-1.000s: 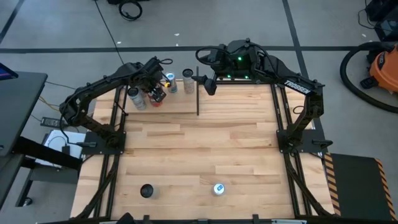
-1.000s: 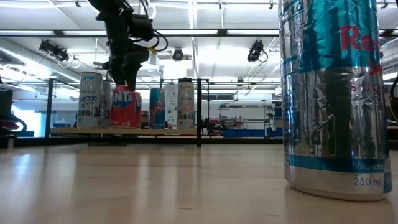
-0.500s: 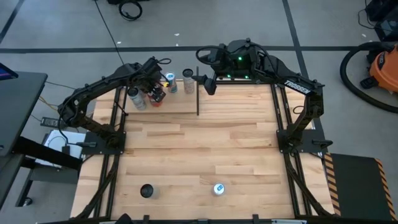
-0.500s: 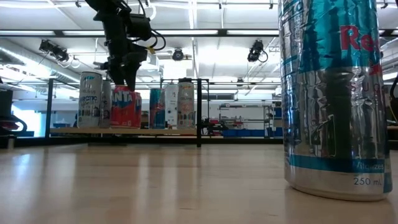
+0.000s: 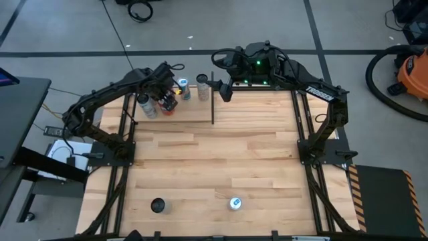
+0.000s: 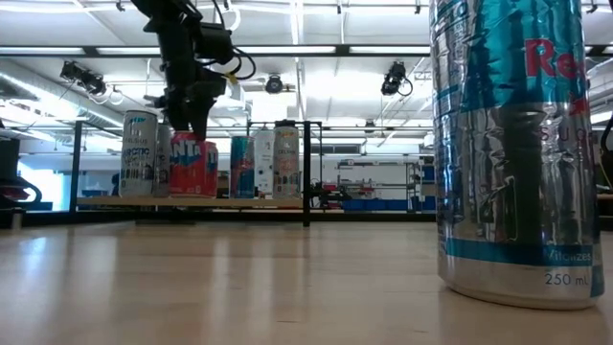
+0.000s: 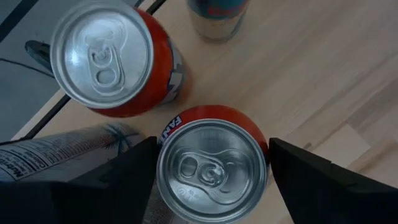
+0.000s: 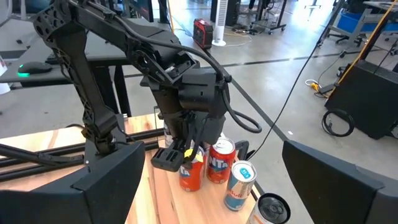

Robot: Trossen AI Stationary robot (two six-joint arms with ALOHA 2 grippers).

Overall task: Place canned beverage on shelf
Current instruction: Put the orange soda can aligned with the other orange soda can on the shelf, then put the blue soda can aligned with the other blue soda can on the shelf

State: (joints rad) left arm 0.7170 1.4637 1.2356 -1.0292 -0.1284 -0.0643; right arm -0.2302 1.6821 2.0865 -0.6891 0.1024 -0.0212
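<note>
On the far left we see our left hand [image 5: 167,102] straddling the upright red aluminium drink can [image 7: 211,169], fingers just parted off its sides, likely letting go now that it stands on the pale wood shelf with black rods [image 5: 194,115]. Our right hand [image 5: 225,92] waits wide open, rightward over the plank-patterned desk [image 5: 214,161].

"250 mL" on the near silver-teal can [image 6: 517,153]; "TROSSEN" on the right arm [image 5: 319,94]
</note>
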